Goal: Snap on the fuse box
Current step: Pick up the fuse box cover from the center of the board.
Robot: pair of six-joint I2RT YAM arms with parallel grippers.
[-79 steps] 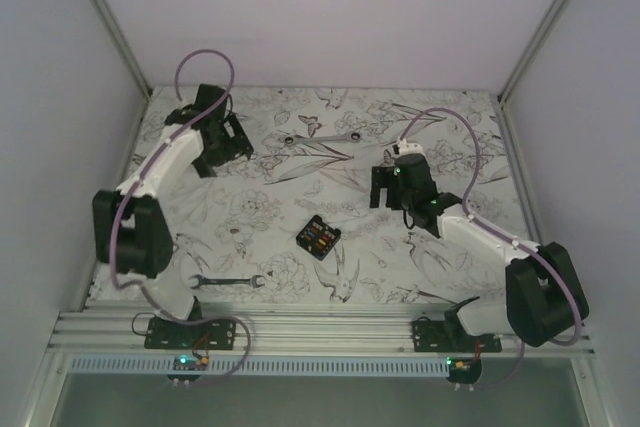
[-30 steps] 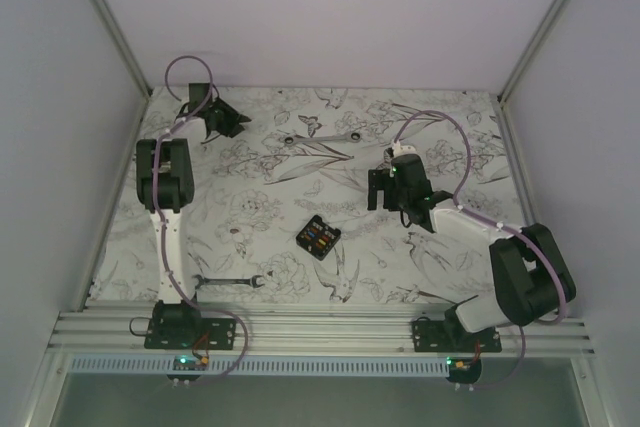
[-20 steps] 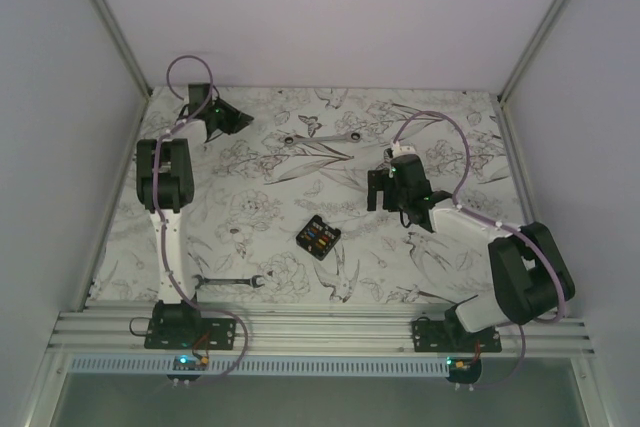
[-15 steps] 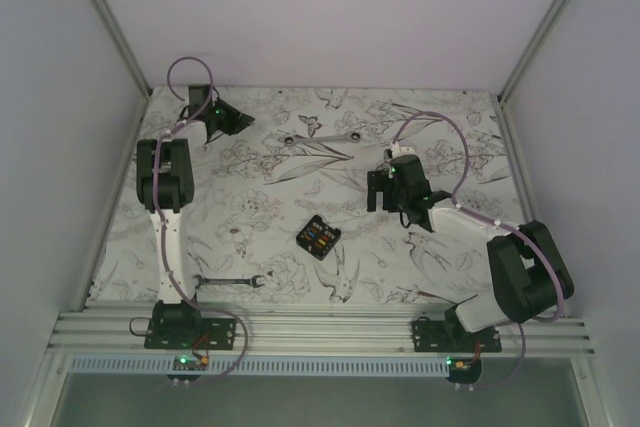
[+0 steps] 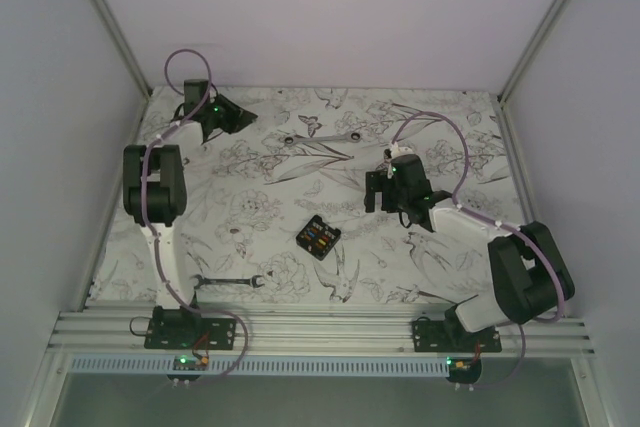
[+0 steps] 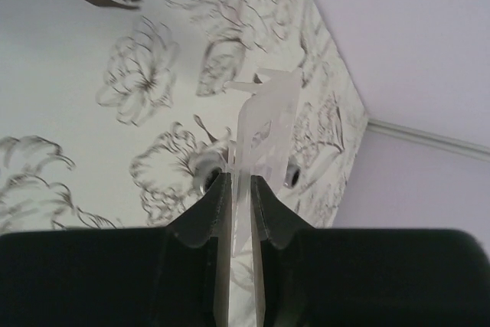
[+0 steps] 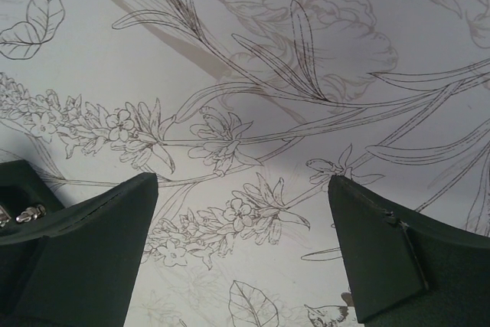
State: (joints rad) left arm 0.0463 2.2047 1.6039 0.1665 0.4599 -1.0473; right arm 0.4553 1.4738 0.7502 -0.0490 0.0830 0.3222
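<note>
Flower-printed table (image 5: pixel 250 212), pale walls. Fuse box (image 5: pixel 318 238) lies mid-table, open side up, well apart from both arms. Left gripper (image 6: pixel 239 189) at far left corner, fingers pinching a clear plastic piece (image 6: pixel 264 124). Right gripper (image 7: pixel 243 189) fingers spread wide over bare cloth.

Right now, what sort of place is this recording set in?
Probably a lab robot test cell: a left arm and right arm bolted to an aluminium rail, plain white walls boxing in a floral-print table, and a fuse box and wrenches laid out.
</note>
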